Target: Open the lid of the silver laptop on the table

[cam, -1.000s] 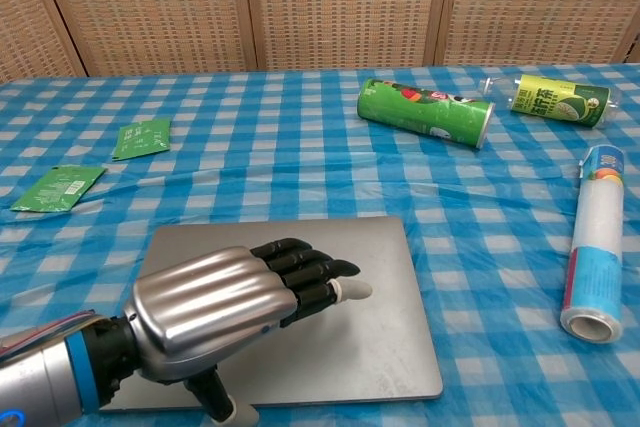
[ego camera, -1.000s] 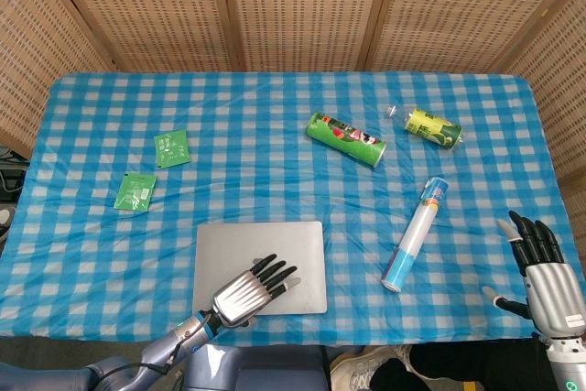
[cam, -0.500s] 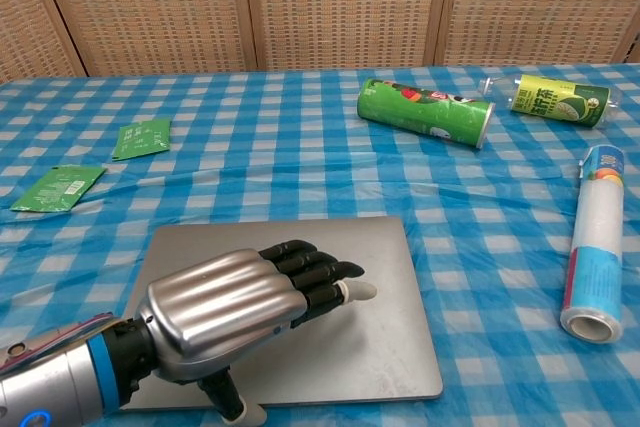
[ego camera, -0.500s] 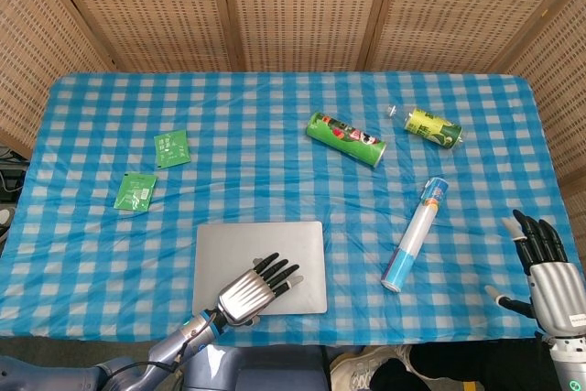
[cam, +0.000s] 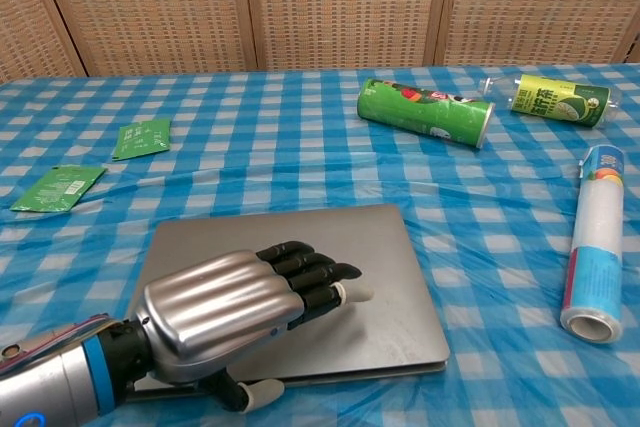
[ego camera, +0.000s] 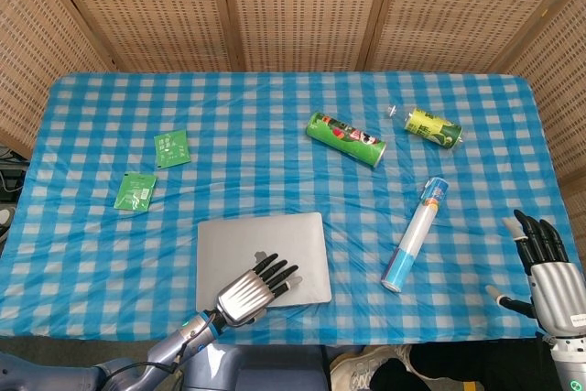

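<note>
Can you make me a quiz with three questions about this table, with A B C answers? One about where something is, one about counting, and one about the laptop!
1. Where is the left hand?
A. on the silver laptop
B. on the green can
C. beside the blue tube

2. How many flat green packets lie on the table?
A. one
B. two
C. four

3. What is the laptop lid like?
A. wide open
B. taken off
C. raised a little at the front

Answers: 1 A, its fingers lie over the lid and its thumb sits under the front edge. 2 B, one packet and another packet lie at the left. 3 C, the chest view shows a thin gap under the lid's front edge.
</note>
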